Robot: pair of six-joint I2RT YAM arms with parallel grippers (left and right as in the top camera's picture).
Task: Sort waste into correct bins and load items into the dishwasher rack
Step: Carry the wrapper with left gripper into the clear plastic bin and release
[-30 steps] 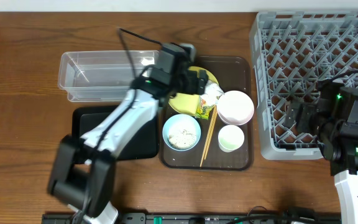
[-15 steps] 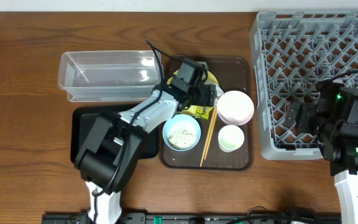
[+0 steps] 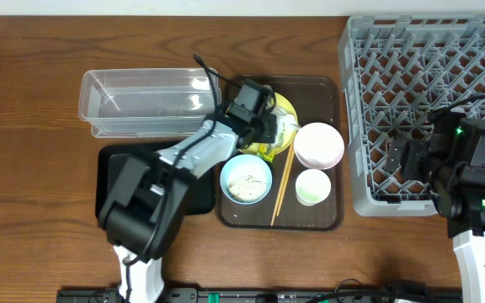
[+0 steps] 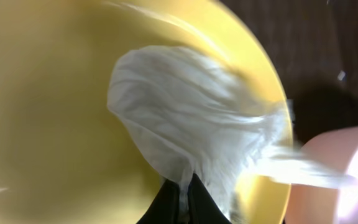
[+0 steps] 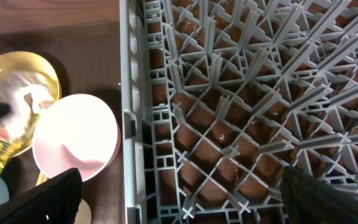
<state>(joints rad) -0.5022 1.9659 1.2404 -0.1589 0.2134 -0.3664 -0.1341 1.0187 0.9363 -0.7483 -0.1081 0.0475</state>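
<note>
**Paper pinched on the plate, ready to lift**

The left jaws are closed almost to touching on the lower edge of the crumpled paper (image 4: pixel 191 118). It looks like a thin pinch, not a full grip. The paper lies on the yellow plate (image 4: pixel 48 112), on the side towards the white bowl (image 3: pixel 319 145), with one tail stretched that way. The printed wrapper (image 3: pixel 269 150) lies just beside it on the plate. Plate and bowl both sit on the brown tray (image 3: pixel 327 220).

To do this well, I judge the lift should go straight up until the paper hangs clear of the plate. That way the wrapper is not dragged along and the tail does not brush the bowl. The carry then goes left to the clear tub (image 3: pixel 141 101) or the black tray (image 3: pixel 112 181) on the desk (image 3: pixel 32 168); nothing shows which one takes paper. With so little paper held, a gentle, unhurried swing seems safest.

The right jaws stand wide open and hold nothing. They hover over the edge of the rack (image 5: pixel 241 93) nearest the brown tray, well apart from the work.
</note>
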